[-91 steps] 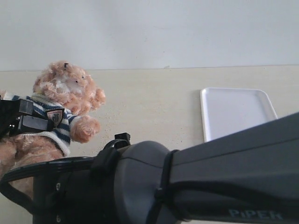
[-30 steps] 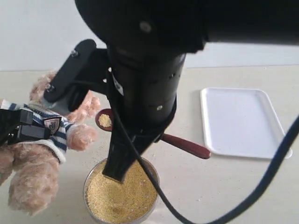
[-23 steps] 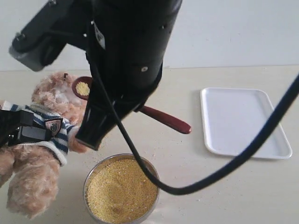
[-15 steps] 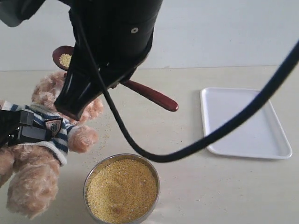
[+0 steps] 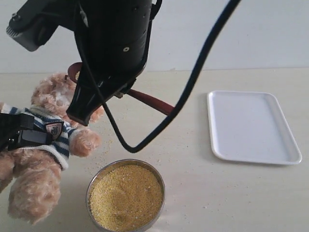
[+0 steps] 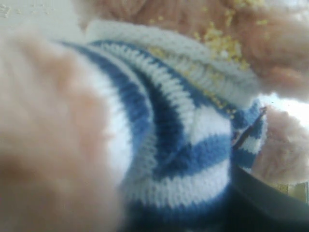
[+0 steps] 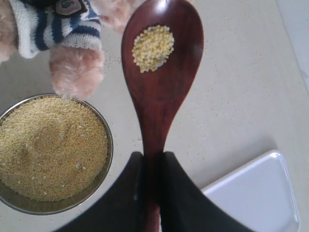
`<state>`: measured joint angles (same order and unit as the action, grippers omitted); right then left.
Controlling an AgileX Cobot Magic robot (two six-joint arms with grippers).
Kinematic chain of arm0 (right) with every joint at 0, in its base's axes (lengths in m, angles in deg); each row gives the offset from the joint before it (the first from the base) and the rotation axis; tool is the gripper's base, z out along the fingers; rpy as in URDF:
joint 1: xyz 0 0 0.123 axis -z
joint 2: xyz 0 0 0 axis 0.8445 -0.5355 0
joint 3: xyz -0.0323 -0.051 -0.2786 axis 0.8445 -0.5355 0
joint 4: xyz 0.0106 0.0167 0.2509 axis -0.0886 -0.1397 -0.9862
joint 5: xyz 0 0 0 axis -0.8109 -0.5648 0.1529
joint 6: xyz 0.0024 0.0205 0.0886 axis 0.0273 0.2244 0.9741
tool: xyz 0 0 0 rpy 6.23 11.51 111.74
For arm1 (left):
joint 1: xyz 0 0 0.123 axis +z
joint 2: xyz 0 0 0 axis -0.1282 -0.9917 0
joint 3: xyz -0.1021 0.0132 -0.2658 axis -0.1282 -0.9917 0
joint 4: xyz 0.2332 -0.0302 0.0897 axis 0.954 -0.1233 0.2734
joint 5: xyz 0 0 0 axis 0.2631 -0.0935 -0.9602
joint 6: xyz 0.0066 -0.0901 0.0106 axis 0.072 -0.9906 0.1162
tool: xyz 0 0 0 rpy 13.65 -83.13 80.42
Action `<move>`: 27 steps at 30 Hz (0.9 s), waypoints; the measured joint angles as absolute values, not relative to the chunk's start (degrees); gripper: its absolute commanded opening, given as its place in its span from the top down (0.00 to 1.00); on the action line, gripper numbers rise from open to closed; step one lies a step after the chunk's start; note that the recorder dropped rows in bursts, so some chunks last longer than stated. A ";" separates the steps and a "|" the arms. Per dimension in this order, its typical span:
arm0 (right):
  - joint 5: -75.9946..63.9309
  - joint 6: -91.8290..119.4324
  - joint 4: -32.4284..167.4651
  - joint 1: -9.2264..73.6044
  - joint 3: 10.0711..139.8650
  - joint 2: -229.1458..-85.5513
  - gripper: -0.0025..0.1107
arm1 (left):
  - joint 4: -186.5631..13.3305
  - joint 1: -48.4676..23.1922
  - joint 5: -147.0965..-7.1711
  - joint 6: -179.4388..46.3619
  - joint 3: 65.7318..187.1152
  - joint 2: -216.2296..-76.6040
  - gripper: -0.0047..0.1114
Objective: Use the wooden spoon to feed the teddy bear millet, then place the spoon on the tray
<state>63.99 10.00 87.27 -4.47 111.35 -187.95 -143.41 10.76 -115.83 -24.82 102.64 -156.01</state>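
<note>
By the fluffy teddy bear (image 5: 57, 94) the left tool (image 5: 30, 130) clasps, the right tool (image 7: 151, 162) pinches a wooden spoon (image 7: 161, 82).

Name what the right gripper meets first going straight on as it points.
Likely the teddy bear: the wooden spoon in the right gripper leads toward its head, though depth is unclear.

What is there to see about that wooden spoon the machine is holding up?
The wooden spoon is dark reddish-brown and glossy, with an oval bowl and a thin straight handle. A small heap of millet sits in its bowl. The right end effector is shut on the handle and holds the spoon in the air, roughly level, bowl near the teddy bear's head.
</note>
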 measured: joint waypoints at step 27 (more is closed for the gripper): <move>55.36 15.88 119.30 -12.56 111.57 -199.45 0.98 | -143.50 10.76 -116.75 -24.82 102.64 -156.01 0.92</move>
<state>55.36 15.88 119.30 -12.56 111.57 -199.45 -143.50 10.76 -116.75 -24.82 102.64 -156.01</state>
